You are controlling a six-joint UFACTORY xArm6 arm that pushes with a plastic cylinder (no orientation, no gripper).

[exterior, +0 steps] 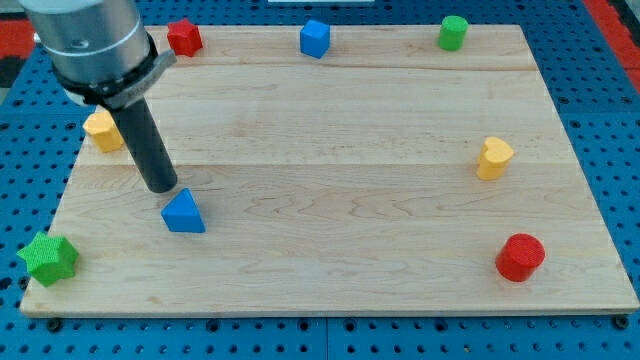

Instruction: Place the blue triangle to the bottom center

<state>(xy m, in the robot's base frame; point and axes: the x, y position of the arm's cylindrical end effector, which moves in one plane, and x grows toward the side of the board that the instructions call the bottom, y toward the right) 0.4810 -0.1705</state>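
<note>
so my tip sits just up-left of the blue triangle at the board's near left, no fingers to open, holding nothing, probably parked there to shove it right toward the near-edge center.

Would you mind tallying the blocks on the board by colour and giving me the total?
Blue: 2, the blue triangle and the blue block
Red: 2, the red star and the red cylinder
Green: 2, the green star and the green cylinder
Yellow: 2, the yellow block and the yellow heart
Total: 8
</note>
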